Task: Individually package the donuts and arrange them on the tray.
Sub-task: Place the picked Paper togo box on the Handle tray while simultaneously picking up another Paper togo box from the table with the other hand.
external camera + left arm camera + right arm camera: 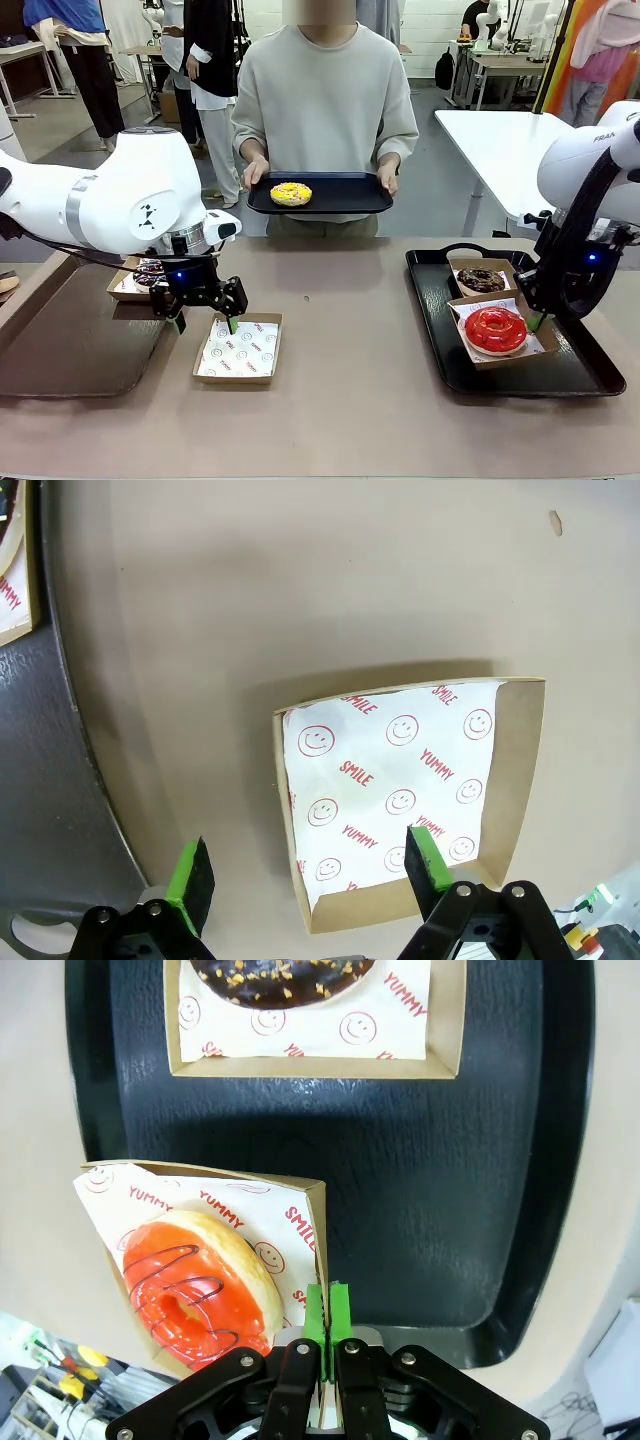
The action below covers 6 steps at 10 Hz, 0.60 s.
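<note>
— Front view?
— Left gripper point(205, 322) low over the table point(350, 420), fingers spread wide, holding nothing, just beside an empty paper-lined box point(238, 349). Behind it, a sprinkled purple donut point(149, 270) in a box by the grey tray point(70, 350). Right gripper point(538, 320) pinched onto the edge of the red donut's box point(497, 333) on the black tray point(520, 385); chocolate donut point(481, 280) boxed just behind. Across the table, yellow donut point(291, 193) on a dark tray point(320, 192) held in a person's hands point(255, 172).
— Left wrist view?
— Green pads point(190, 880) wide apart, one over the empty box point(400, 800), the other over bare table.
— Right wrist view?
— Pads point(316, 1312) closed on the box wall point(318, 1250) beside the red donut point(195, 1290); chocolate donut point(285, 980) boxed farther along the black tray point(450, 1210).
</note>
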Available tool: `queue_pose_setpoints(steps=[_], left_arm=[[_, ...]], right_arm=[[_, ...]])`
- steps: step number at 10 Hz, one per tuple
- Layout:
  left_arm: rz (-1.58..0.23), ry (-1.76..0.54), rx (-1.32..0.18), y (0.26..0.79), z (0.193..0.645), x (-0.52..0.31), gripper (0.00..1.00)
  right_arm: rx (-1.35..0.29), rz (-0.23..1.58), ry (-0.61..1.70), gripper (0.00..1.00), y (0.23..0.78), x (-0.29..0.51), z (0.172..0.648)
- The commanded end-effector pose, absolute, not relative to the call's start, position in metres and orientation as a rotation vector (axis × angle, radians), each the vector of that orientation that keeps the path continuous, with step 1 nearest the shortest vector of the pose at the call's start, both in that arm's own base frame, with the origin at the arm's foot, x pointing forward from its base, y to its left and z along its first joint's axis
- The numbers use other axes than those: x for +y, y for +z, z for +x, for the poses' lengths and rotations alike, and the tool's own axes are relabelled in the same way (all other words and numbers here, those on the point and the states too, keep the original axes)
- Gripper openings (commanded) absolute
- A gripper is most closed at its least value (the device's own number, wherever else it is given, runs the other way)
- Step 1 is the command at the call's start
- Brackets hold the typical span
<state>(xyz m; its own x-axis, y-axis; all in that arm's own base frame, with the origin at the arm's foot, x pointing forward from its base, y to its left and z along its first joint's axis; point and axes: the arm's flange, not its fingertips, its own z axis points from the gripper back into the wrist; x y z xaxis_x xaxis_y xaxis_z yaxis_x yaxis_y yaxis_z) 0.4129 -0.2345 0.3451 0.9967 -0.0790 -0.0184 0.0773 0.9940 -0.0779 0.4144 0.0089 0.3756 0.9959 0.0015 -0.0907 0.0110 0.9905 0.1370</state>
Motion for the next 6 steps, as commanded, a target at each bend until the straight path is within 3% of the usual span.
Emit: queue_pose_setpoints(steps=[1, 6], left_arm=[[-0.047, -0.065, -0.004, 0.341, 0.415, -0.245, 1.00], [-0.040, -0.070, -0.007, 0.336, 0.418, -0.246, 1.00]], right_arm=[[0.082, 0.161, -0.021, 0.02, 0.364, 0.012, 0.412], [0.097, 0.187, -0.051, 0.02, 0.349, 0.009, 0.420]])
